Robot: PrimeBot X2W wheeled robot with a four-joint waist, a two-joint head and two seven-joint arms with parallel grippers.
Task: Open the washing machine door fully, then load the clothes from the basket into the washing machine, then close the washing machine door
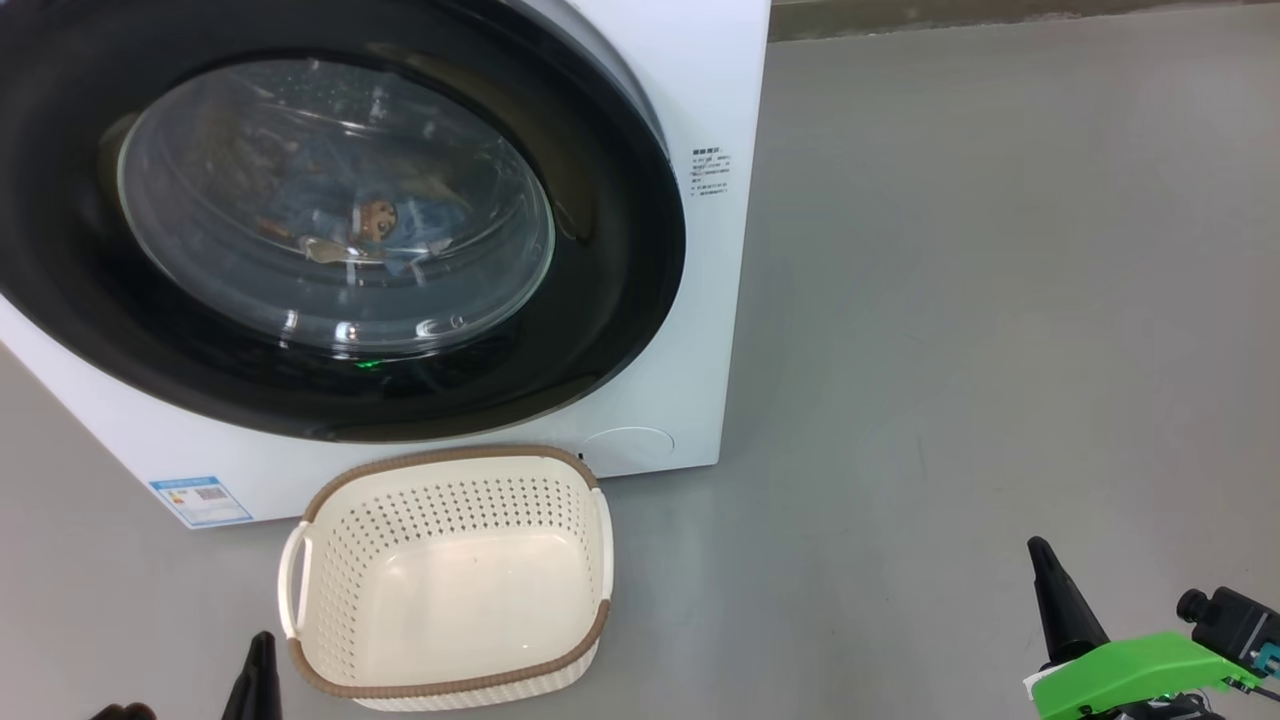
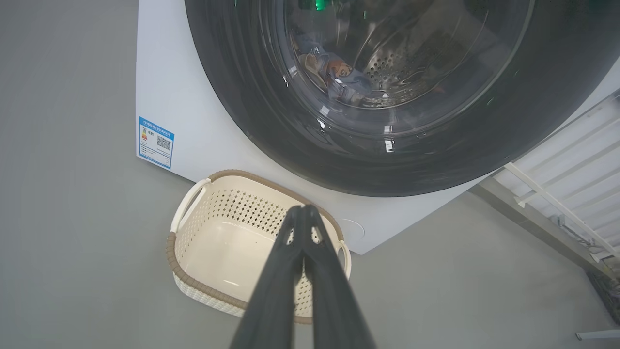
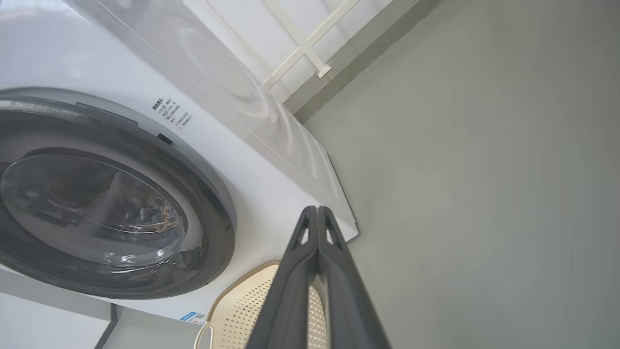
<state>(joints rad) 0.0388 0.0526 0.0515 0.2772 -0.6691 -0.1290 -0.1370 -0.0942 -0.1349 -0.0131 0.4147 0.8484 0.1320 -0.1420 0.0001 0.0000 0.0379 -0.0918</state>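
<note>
left gripper (image 2: 303, 209): low at the left edge of the head view, just left of the basket (image 1: 450, 456); two dark fingers pressed together tip to tip, nothing pinched; in the left wrist view, aimed over the basket toward the lower front of the washing machine (image 1: 720, 80).
blue label sticker (image 1: 200, 500): on the lower left corner of the white front, near the floor (image 1: 950, 300).
washing machine door (image 1: 600, 330): shut, lying flat against the front; wide glossy black rim, clear domed glass (image 1: 460, 290) at centre, small green glint (image 1: 368, 363) on the lower rim.
clothes (image 1: 370, 225): inside the drum (image 2: 411, 63), behind the glass; light blue fabric with an orange-brown cartoon figure, lying low.
basket: upright on the floor just in front of the machine, below the door; bare cream bottom and perforated walls showing; handle (image 1: 292, 575) on its left side; touching the machine or not, cannot tell.
washing machine: white and boxy, standing on the floor; printed text (image 1: 710, 172) at the upper right of the front, round flap (image 1: 628, 448) at the lower right.
floor: plain grey, stretching right of the machine.
right gripper (image 3: 317, 209): low at the right of the head view, well apart from the basket; fingers closed against each other, holding nothing; green bracket (image 1: 1130, 675) and small black camera (image 1: 1225, 618) by its base.
</note>
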